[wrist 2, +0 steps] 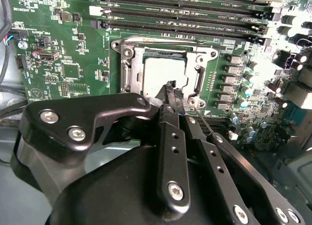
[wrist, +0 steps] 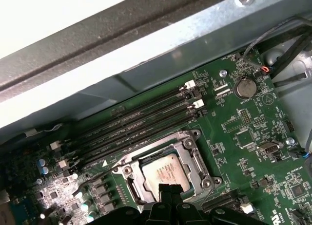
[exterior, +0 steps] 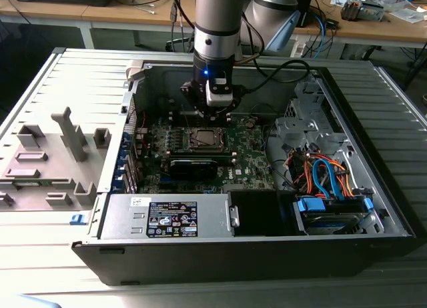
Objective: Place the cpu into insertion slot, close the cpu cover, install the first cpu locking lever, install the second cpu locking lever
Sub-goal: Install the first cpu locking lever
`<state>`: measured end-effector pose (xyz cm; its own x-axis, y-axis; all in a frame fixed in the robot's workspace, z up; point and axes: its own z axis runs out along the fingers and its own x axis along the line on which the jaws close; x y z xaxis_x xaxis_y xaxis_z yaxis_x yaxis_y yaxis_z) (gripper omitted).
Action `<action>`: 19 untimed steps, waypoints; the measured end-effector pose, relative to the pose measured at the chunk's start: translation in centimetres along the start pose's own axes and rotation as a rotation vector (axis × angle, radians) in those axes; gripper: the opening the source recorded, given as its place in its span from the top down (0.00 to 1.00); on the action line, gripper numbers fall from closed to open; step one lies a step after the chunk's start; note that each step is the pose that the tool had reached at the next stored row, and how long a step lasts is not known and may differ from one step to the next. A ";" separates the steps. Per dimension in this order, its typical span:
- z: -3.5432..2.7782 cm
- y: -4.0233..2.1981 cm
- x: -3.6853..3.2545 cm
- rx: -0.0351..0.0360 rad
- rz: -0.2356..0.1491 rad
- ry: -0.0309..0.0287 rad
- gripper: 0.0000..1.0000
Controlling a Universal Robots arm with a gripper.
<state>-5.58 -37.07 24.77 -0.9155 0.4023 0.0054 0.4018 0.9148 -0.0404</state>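
Okay, my black pincer (wrist 2: 172, 88) is clenched on nothing, tips at the silver-rimmed square insertion slot (exterior: 203, 139) edge, likely for narrow pushing; small silver-grey cpu (wrist 2: 163, 74) seated inside, thin silver cpu cover (wrist 2: 165, 51) frame down over it.

Some legible print — on the board.

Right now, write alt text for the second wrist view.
The shut gripper points at the edge of the insertion slot on a green circuit board. The silver cpu sits inside, framed by the cpu cover.
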 end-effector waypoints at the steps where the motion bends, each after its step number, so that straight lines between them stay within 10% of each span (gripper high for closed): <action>1: 0.00 0.00 0.00 -0.0001 -0.003 -0.0001 0.89; 19: 0.00 0.00 0.00 0.0003 -0.066 -0.0027 0.89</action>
<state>-5.58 -37.07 24.76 -0.9399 0.3415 0.0053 0.3410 0.9392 -0.0404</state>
